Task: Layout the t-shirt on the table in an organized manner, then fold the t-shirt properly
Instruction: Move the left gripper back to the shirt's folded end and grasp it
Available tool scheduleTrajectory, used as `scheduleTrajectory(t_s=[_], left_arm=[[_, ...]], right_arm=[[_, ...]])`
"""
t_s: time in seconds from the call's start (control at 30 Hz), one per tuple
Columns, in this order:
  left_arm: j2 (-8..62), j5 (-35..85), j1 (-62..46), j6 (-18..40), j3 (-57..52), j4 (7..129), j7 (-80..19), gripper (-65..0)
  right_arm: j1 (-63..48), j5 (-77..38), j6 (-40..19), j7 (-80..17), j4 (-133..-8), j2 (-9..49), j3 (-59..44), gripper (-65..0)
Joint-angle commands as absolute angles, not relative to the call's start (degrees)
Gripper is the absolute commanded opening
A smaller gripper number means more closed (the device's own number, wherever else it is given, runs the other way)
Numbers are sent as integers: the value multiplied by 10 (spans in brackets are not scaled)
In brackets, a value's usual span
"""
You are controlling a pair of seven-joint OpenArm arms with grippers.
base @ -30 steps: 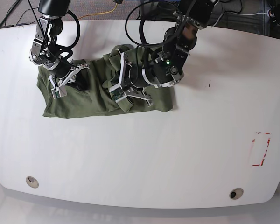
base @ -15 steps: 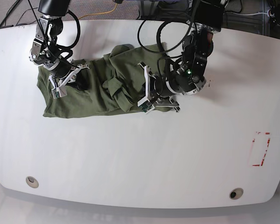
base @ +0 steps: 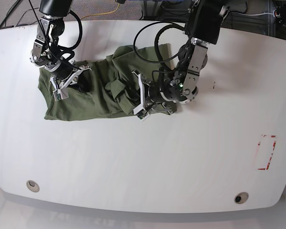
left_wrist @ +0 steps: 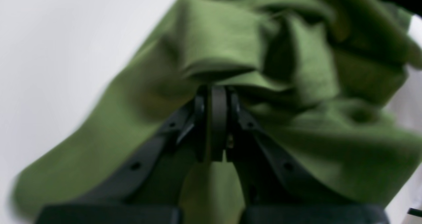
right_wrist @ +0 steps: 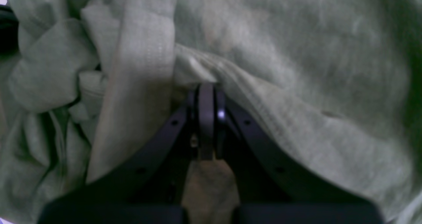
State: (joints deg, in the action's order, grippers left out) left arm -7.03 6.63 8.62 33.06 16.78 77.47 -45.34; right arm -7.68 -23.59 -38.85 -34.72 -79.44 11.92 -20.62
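My left claw (base: 142,101), shut and empty, has swung back left, over bunched cloth mid-surface (base: 143,157); my right claw (base: 62,85) stays clamped on its far-left end. Layout remains unfinished.

Base view: bright, even overhead light; the glossy white tabletop (base: 133,162) carries soft sheen and faint shadows under the arms, and its edges bow with lens distortion. Left wrist view: motion-blurred throughout, t-shirt (left_wrist: 230,52) folds smeared, tabletop washed pale. Right wrist view: dim, greyed colour, soft focus, pincer (right_wrist: 207,95) dark with one small glint.
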Motion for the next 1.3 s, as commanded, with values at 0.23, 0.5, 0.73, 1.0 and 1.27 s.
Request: scheduleTrajectory(t_s=[0.23, 0.5, 0.73, 1.0, 1.27], left_arm=[[-90, 78, 134, 331, 182, 752, -437, -650], [-90, 123, 147, 331, 263, 768, -395, -650], [-90, 176, 148, 331, 311, 782, -367, -650], [-86, 192, 126, 331, 284, 870, -357, -650], [-11, 192, 93, 331, 250, 891, -358, -650]], right_arm=[[-81, -203, -383, -391, -793, 123, -204, -647], [-81, -203, -383, -391, -793, 123, -204, -647], [-81, -203, -383, -391, -793, 123, -204, -647], [-78, -201, -383, -391, -793, 123, -204, -647], [-77, -200, -383, -391, -793, 123, -204, -647]])
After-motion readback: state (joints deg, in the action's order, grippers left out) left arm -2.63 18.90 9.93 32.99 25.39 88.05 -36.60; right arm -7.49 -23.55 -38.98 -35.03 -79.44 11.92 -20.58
